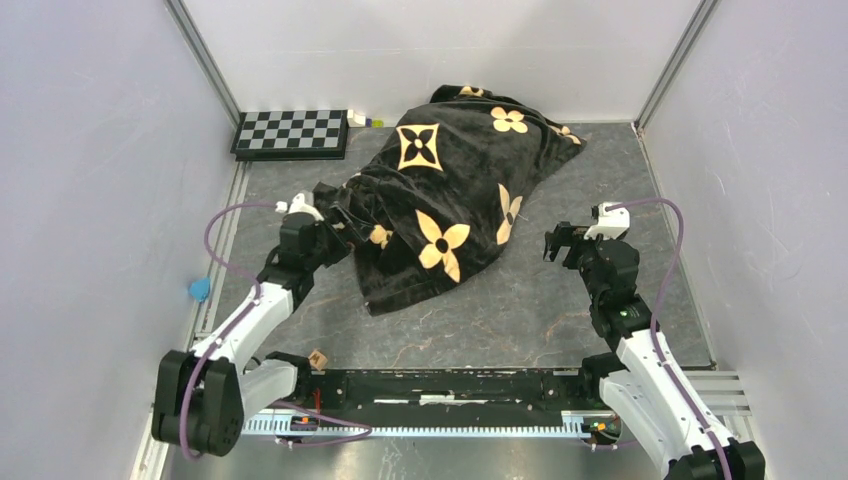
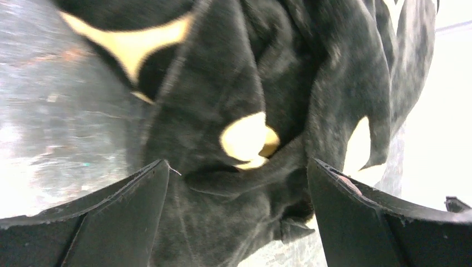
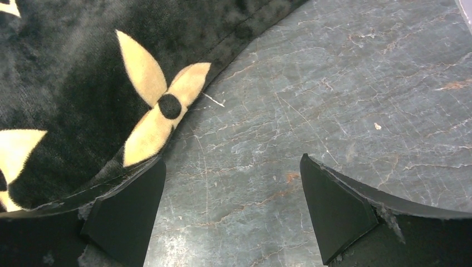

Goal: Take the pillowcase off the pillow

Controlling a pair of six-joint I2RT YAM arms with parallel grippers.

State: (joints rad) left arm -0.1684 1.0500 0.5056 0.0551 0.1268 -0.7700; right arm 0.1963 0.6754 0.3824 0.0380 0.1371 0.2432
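The pillowcase lay diagonally on the surface, long axis near-left to far-right; left pincer gaped at its bunched near end, right pincer gaped alongside

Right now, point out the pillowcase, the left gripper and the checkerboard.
pillowcase [image 1: 455, 195], top external view, black cloth between the flower prints.
left gripper [image 2: 236, 167], left wrist view, midway between its open fingertips, over bunched cloth.
checkerboard [image 1: 291, 131], top external view, centre of the board.
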